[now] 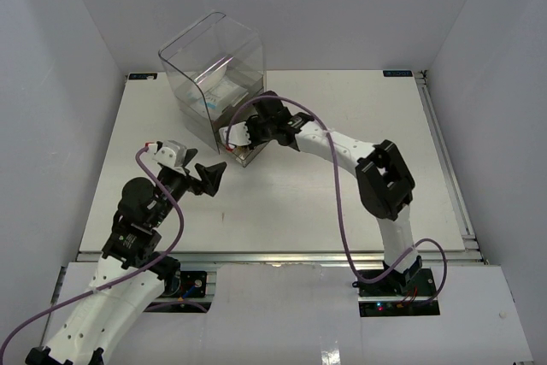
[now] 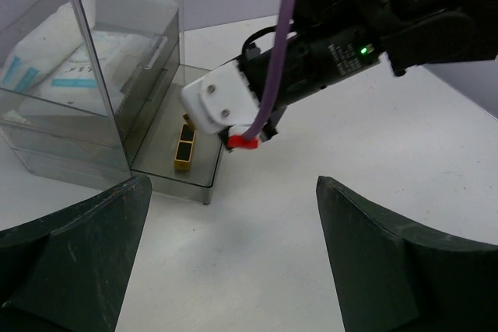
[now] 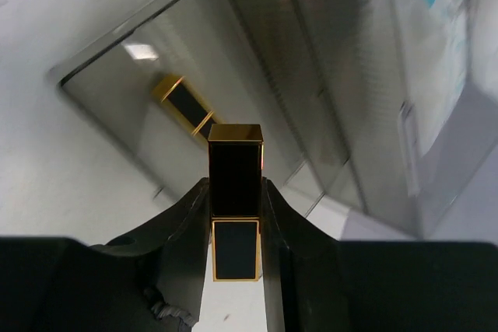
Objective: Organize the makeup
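A gold-black case [image 3: 235, 192] stands between the fingers of my right gripper [image 3: 235, 186], which is shut on it. That gripper [image 1: 246, 138] hovers over the open drawer [image 3: 132, 75] of the clear acrylic box [image 1: 214, 61]. A second gold-black case [image 3: 185, 105] lies on the drawer floor; the left wrist view also shows this case [image 2: 185, 148]. White-teal packets [image 2: 70, 68] are stacked inside the box. My left gripper [image 1: 205, 179] is open and holds nothing; it sits over bare table in front of the drawer [image 2: 167, 175], facing it.
The right arm [image 1: 342, 144] stretches across the table's middle towards the box. Its white camera block and purple cable [image 2: 276, 60] hang above the drawer. White walls enclose the table [image 1: 342, 203] on three sides.
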Available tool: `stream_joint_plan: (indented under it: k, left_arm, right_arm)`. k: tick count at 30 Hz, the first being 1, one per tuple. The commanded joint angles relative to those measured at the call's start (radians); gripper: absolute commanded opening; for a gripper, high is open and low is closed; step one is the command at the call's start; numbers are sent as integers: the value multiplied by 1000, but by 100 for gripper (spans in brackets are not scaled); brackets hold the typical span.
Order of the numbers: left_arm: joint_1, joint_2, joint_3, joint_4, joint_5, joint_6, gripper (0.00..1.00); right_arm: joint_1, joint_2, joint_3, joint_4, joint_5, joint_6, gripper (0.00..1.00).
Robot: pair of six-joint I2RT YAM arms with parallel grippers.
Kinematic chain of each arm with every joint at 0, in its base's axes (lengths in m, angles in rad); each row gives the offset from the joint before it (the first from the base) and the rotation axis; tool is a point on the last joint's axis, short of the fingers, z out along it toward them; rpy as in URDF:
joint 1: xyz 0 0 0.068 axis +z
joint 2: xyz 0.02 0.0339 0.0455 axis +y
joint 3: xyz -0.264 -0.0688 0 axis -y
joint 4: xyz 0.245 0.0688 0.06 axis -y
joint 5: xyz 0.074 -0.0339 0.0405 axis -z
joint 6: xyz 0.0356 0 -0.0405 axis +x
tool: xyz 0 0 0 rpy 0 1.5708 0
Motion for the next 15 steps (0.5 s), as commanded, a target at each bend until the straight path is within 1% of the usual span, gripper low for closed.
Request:
stream_joint_plan:
  k: [1,2,4,5,6,7,9,13,15]
  left_arm:
    - [15,0,-6,13,-24,3,98]
    - [18,2,-6,13,-23,4,98]
    - [20,4,-6,13,-19,3,98]
    - [21,4,-8,14,-18,4,98]
    - [23,4,-8,16,-13,4,98]
    - [24,6,-7,18,-7,4,98]
    - [26,10,-6,19,6,4,98]
    - [29,19,-6,20,27,4,98]
    - [29,21,-9,24,43,4,98]
  right_arm:
    - [25,156,162,154,190,-101,13]
    - [25,179,173,164,214,-107,20]
    - [23,191,170,205,226,-115,41]
    - [24,186,153,228,223,-108,56]
    - [23,181,140,235,219,-102,65]
    - [21,176,130,237,215,-94,69]
    - [17,160,118,237,205,-73,71]
    - [2,59,35,229,157,0,74]
    - [-10,4,1,204,112,89,76]
